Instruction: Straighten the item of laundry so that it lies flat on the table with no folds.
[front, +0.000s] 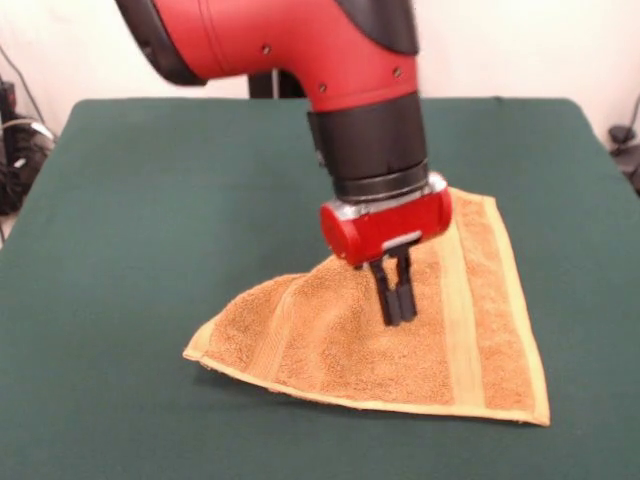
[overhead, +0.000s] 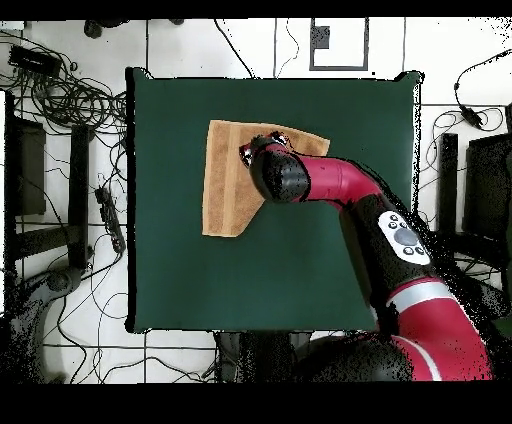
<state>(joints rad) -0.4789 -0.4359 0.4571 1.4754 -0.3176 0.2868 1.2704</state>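
Towel (front: 330, 345) is lying on the green desk (front: 150, 220), roughly mid-desk in the front view, not flat: it's making a rough triangle shape w/ one side folded over, a fold line running diagonally across the left part. Paler woven band is showing down the right side, paler hem running along the near edge and right edge. Left corner is coming to a blunt point, edge there lifting slightly off the cloth.

Red and black arm (front: 300, 50) is reaching down over the towel. Fingers (front: 397, 300) are pressed together, black tips pointing down at a slant & sitting at the towel's surface near its middle; can't tell if any cloth is pinched between them.

Overhead view: towel (overhead: 225, 185) is lying toward the desk's (overhead: 200, 280) top half, left of centre, arm (overhead: 330, 185) covering its right part. Cables (overhead: 70, 100) are trailing on the floor beside the desk
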